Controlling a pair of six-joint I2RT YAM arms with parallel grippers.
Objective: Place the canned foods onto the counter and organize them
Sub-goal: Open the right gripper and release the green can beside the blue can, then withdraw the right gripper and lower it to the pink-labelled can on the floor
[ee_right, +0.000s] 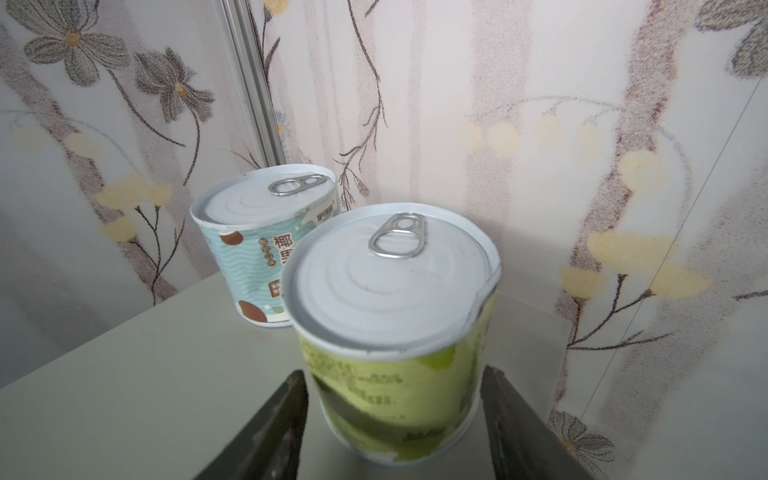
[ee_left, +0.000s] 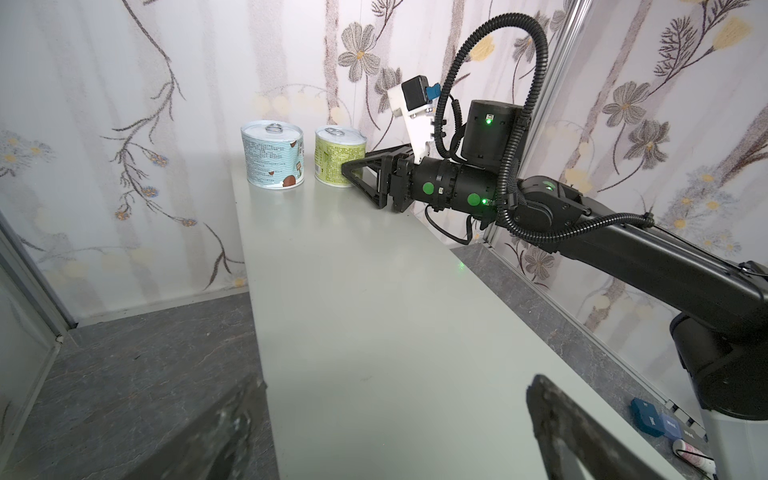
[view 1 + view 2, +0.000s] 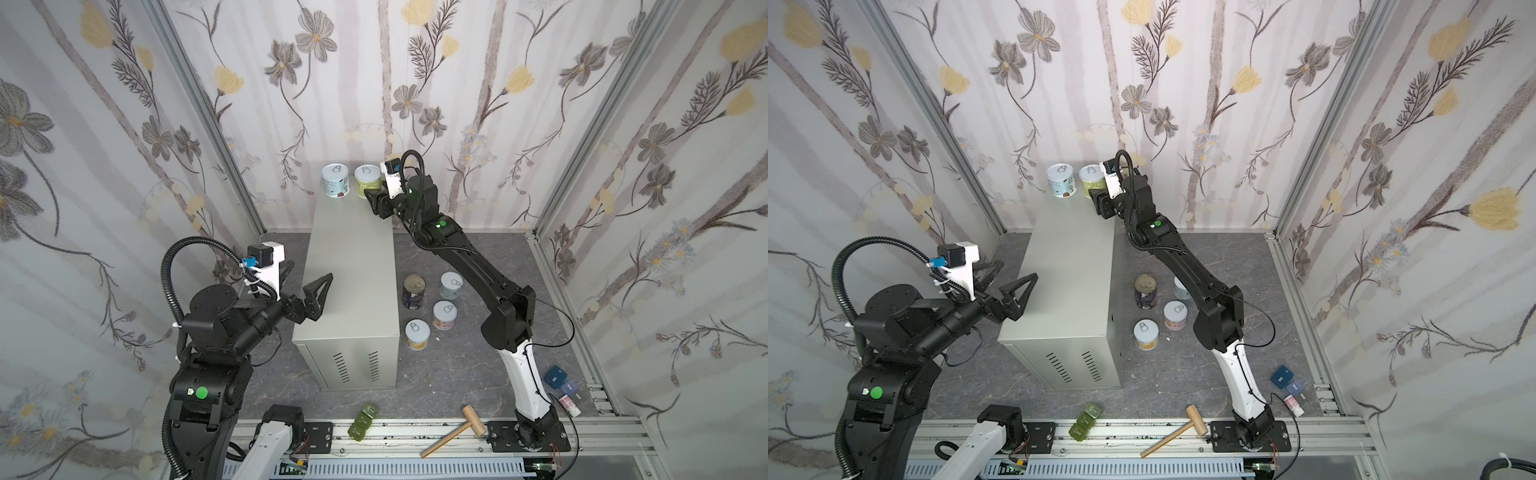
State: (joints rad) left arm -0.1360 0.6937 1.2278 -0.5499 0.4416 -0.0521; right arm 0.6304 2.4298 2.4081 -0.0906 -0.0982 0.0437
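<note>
At the far end of the bench (image 3: 353, 266), the green can (image 3: 368, 178) stands upright just right of the blue can (image 3: 336, 181). The right pincer (image 1: 395, 372) straddles the green can low down; whether it presses, I cannot tell. The left pincer (image 3: 309, 272) hangs spread wide at the bench's left edge. On the floor (image 3: 457, 365) right of the bench stand the navy can (image 3: 413, 291) and three short cans (image 3: 444, 315).

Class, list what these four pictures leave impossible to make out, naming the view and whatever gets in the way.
- Right wrist view: whether the right pincer presses the green can; the frame edge cuts its fingers off.
- A top view: the pale blue can, mostly behind the right arm.
- Both top views: print on the small blue boxes, too small.
</note>
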